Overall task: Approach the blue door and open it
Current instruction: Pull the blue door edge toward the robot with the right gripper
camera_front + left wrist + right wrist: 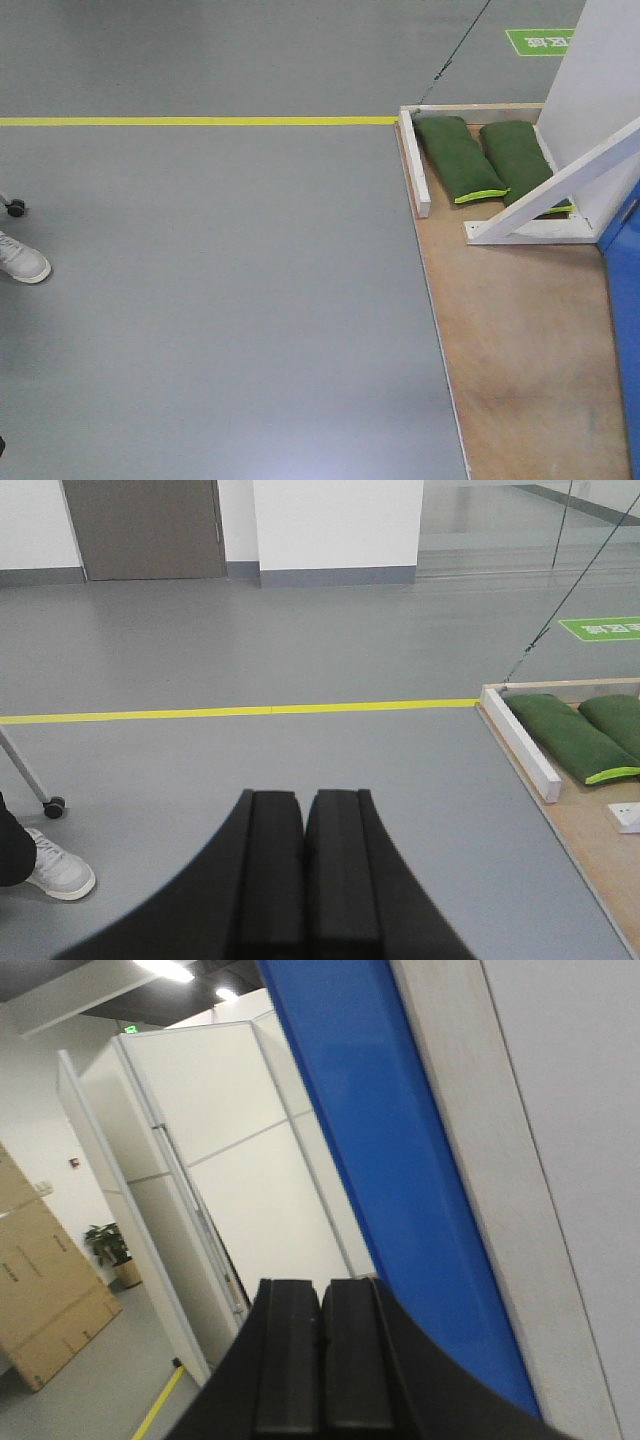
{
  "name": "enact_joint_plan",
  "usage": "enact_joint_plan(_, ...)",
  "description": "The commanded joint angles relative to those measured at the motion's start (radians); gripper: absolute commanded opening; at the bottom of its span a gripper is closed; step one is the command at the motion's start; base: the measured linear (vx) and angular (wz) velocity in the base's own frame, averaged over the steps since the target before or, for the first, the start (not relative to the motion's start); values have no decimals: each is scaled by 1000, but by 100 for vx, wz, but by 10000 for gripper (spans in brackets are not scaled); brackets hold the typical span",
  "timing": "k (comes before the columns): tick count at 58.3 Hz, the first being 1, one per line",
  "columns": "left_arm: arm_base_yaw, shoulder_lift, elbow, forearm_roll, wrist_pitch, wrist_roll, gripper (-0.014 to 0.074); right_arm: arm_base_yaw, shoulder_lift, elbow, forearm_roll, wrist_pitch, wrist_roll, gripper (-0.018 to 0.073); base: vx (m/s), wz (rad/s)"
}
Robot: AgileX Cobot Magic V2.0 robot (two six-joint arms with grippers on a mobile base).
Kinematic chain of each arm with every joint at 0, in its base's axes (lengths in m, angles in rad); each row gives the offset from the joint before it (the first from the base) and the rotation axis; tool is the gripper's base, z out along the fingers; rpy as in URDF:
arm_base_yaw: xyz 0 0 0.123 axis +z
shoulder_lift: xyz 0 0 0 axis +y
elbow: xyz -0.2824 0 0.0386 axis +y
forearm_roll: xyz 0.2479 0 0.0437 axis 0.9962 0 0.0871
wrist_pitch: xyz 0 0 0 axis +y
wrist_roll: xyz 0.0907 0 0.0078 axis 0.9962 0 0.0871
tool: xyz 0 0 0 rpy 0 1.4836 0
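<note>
Both pincers clenched, grasping nothing: left pincer [303, 875], right pincer [320, 1355]. Target blue door [625, 300] sits at 3 o'clock in front view, bordering the plywood platform [520, 380]; lever handle not in view. I'd turn the base toward 3 o'clock, steer clear of the green sandbags [455, 160], and locate the handle before releasing the right pincer.

a lab hall: grey floor [200, 300], yellow tape line [200, 121], white partitions [230, 1160].

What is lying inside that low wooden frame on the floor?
Two green bags lie side by side on the plywood base. A slanted white brace covers part of the right one.
</note>
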Motion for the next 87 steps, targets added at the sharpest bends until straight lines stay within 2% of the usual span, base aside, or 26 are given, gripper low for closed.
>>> enact_joint_plan(1,-6,-12,-26,-7,-83,-4,73,15,-129,-38,38,-6,0,12,0,0)
enact_joint_plan(9,-6,-12,-26,-7,-83,-4,73,15,-201,-38,50,64,0,12,0,0)
enact_joint_plan(23,-6,-12,-26,-7,-83,-4,73,15,-296,-38,154,195,-1,12,0,0)
enact_joint_plan(39,-6,-12,-26,-7,-83,-4,73,29,-373,-38,330,413,-16,12,0,0)
enact_joint_plan(87,-6,-12,-26,-7,-83,-4,73,484,-460,-38,343,526,-16,12,0,0)
